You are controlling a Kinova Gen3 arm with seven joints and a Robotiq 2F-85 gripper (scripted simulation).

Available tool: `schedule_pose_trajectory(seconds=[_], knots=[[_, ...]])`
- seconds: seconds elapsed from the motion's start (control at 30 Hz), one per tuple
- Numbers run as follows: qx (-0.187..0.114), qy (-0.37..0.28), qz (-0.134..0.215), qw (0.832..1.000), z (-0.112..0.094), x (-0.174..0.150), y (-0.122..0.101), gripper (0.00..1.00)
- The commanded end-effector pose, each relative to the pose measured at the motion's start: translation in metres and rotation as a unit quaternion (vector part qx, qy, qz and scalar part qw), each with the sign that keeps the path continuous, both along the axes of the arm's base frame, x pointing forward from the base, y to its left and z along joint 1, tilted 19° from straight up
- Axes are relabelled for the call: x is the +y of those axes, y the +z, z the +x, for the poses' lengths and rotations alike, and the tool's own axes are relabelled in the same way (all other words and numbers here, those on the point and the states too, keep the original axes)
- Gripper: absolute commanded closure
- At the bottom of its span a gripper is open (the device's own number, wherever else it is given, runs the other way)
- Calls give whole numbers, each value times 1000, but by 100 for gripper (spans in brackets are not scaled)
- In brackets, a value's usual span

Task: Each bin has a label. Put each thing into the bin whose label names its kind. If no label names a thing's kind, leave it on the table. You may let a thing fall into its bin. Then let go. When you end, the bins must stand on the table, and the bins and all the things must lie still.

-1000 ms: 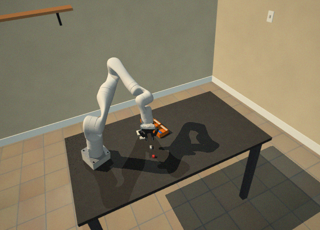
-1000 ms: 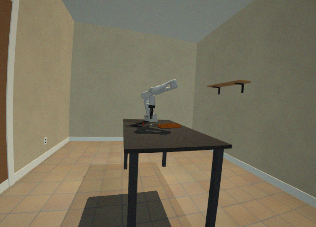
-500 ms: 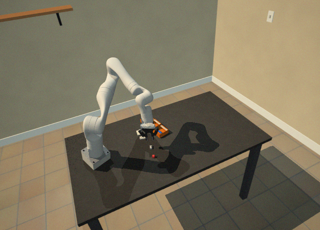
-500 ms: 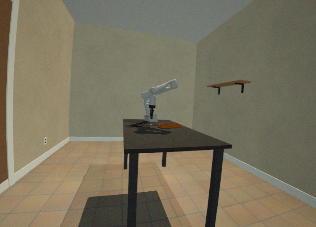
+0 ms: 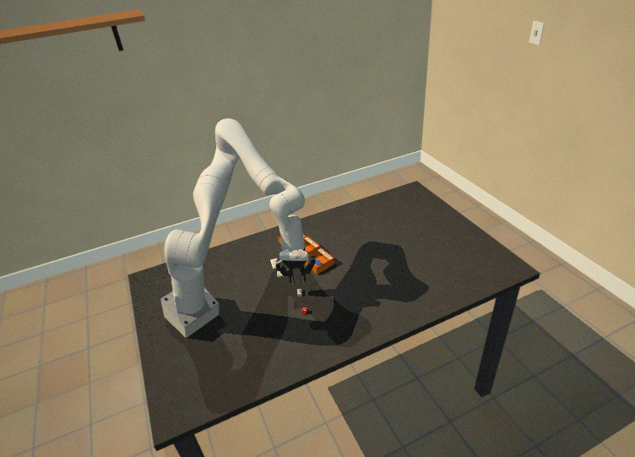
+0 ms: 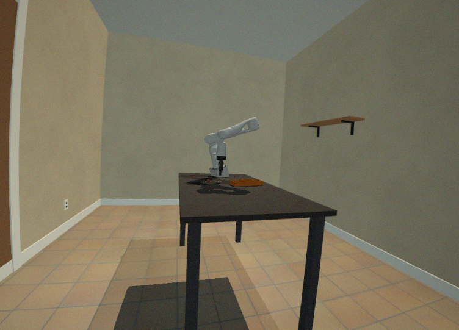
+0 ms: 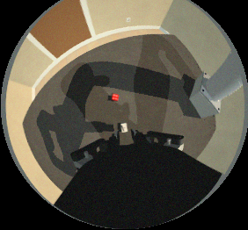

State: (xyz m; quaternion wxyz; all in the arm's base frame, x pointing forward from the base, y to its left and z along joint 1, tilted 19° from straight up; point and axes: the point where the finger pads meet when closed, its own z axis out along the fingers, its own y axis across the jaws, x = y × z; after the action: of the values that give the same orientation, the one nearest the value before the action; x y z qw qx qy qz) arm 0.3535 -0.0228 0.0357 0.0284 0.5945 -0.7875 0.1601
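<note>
My gripper (image 5: 297, 276) hangs fingers-down over the table, a little above a small white die (image 5: 299, 291). Its fingers stand partly open with nothing between them. In the wrist view the white die (image 7: 123, 127) lies just ahead of the fingertips. A small red die (image 5: 305, 311) lies on the table a short way nearer the front edge, and it also shows in the wrist view (image 7: 114, 97). The orange bin (image 5: 315, 254) stands behind and to the right of the gripper, with a blue thing inside. Its labels are too small to read.
Two small white pieces (image 5: 275, 266) lie just left of the gripper, partly hidden by it. The arm's base (image 5: 188, 313) stands at the table's left. In the exterior view the bin (image 6: 245, 182) sits right of the gripper (image 6: 220, 168).
</note>
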Motion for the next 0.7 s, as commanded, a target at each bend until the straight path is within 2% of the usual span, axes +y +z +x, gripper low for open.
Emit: schedule_pose_trajectory(seconds=[0.0,0.23,0.67], knots=[[0,-4,-7,1000,-1,-10,-8,70],[0,-3,-8,1000,3,-20,-33,70],[0,-6,-5,1000,3,-16,-33,70]])
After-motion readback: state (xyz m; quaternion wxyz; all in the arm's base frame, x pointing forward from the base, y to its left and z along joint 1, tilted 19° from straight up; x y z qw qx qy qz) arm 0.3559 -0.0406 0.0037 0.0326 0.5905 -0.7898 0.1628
